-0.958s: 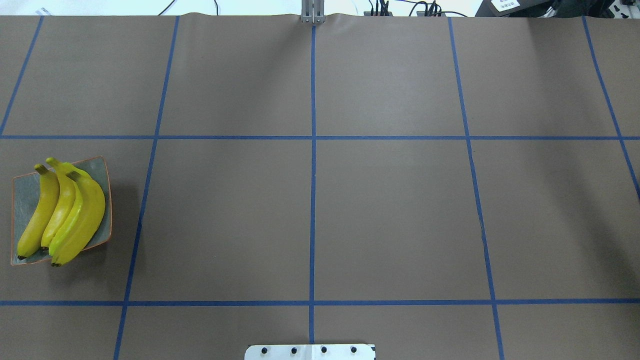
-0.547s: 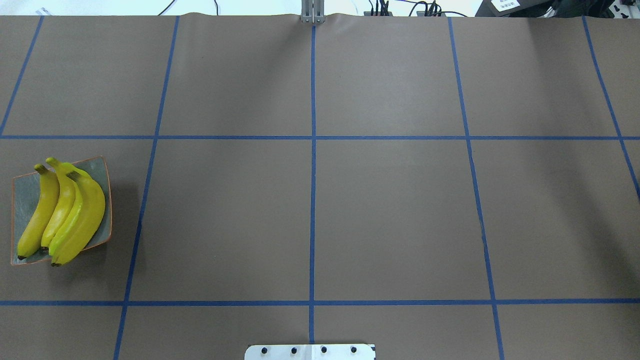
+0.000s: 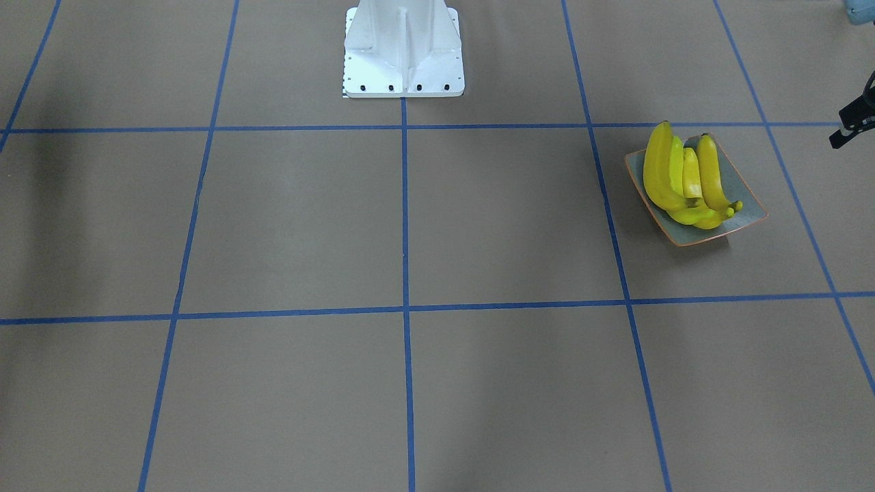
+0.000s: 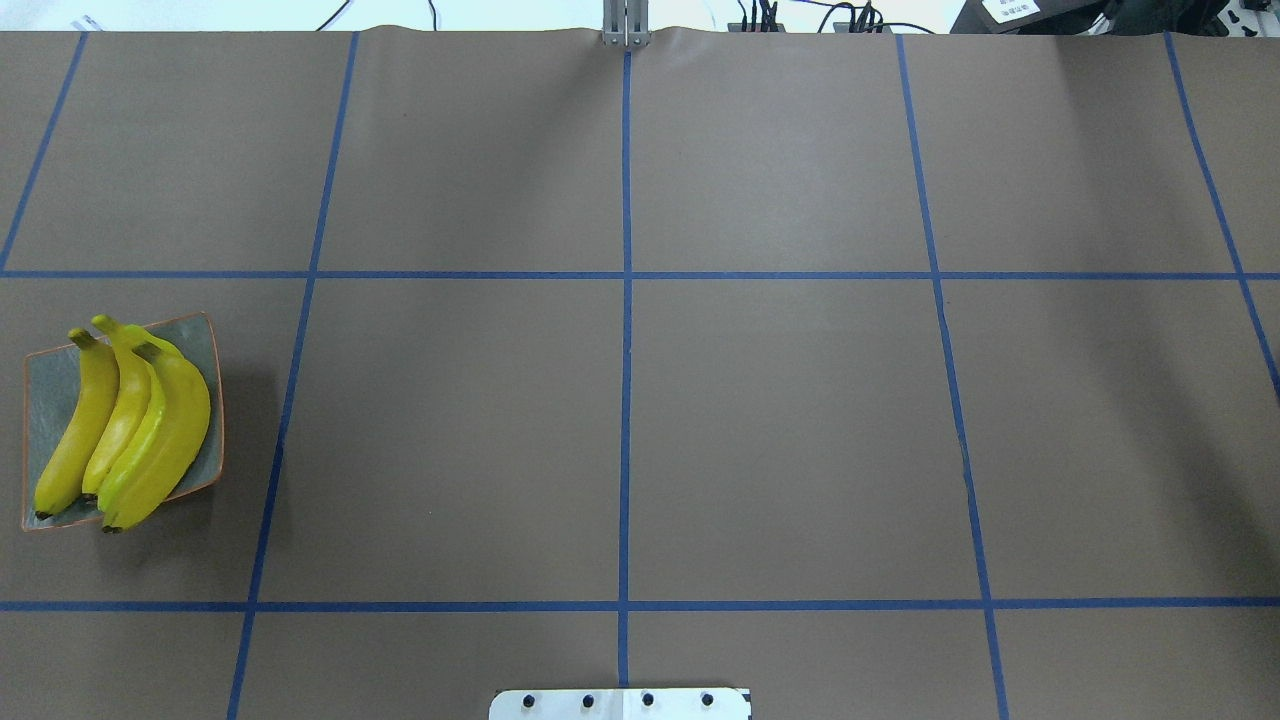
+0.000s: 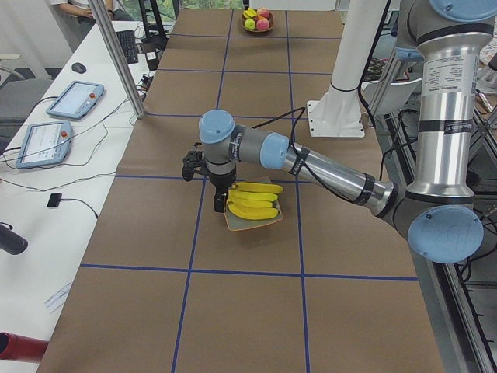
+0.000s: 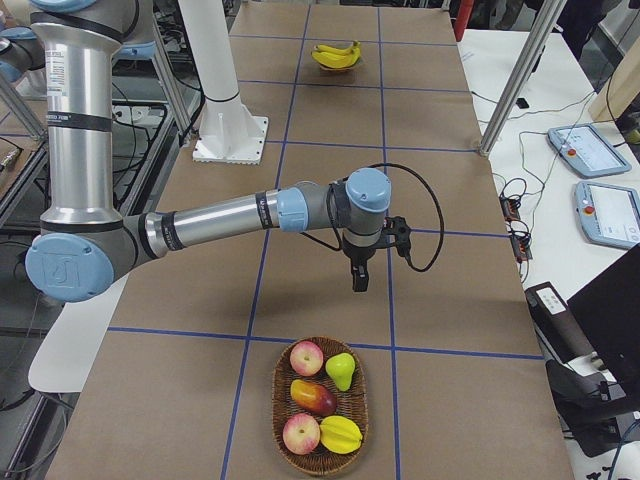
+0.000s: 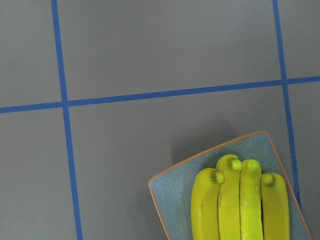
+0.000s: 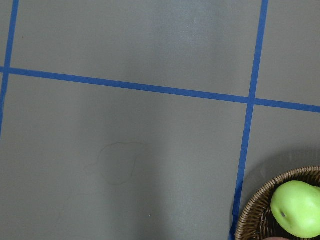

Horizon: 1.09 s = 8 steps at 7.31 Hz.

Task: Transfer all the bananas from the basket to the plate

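Front-facing view: all four bananas [image 3: 683,179] are lying side by side on the plate [image 3: 738,186], over on the robot's left. The left gripper I can just make out here, at the right edge of the picture.
Overhead: same deal, bananas [image 4: 130,430] on the plate [image 4: 50,400]. Long axis runs roughly away from the robot, stems at the far end. No arms in shot.
Left side view: the left gripper [image 5: 220,203] hangs just beside the stem end of the bananas [image 5: 255,203], at the far edge of the plate [image 5: 248,224]. Honestly can't tell if it's spread or pinched.
Right side view: the right gripper [image 6: 358,283] hangs near the basket [image 6: 276,400], well apart from the plate. Can't tell its state either. The basket holds other fruit, and I see no banana in it.
Left wrist cam: the stem tips of the bananas [image 7: 240,205] sit low and right, with the plate [image 7: 172,200] corner under them.
Right wrist cam: just the basket [image 8: 250,220] rim and a green fruit [image 8: 297,207].
My take: the left arm is way nearer, but nothing looks left to move, so I'd call the job done.
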Motion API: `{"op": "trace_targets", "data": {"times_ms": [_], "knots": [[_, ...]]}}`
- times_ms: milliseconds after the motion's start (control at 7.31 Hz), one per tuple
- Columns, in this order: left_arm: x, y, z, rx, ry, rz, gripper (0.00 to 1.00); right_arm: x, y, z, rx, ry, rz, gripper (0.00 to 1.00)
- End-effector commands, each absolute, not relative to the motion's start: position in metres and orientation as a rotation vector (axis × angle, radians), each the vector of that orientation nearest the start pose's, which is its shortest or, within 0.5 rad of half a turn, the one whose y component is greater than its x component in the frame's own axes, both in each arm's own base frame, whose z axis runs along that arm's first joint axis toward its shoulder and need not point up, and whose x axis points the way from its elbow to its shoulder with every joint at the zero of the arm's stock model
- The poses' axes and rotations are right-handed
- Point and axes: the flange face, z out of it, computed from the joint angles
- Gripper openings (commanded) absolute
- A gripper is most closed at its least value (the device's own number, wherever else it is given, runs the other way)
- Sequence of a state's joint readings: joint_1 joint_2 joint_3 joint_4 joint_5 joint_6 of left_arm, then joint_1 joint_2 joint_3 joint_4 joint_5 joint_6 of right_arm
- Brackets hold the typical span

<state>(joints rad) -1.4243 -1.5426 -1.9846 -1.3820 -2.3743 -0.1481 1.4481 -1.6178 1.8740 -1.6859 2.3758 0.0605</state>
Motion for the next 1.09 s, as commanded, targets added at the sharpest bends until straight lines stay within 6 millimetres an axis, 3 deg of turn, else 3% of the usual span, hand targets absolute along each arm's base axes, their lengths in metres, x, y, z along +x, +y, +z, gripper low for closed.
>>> {"op": "trace_targets", "data": {"times_ms": [0,410,958], "knots": [[0.006,-0.4655,0.4966,0.052,0.797,0.067,1.0,0.0039,-0.4711,0.5435,0.054,-0.812,-0.109,1.0],[0.0064,-0.465,0.4921,0.057,0.804,0.069,1.0,0.0041,-0.4706,0.5444,0.054,-0.81,-0.11,1.0],[0.006,-0.464,0.5004,0.041,0.799,0.063,1.0,0.0041,-0.47,0.5457,0.051,-0.811,-0.109,1.0]]}}
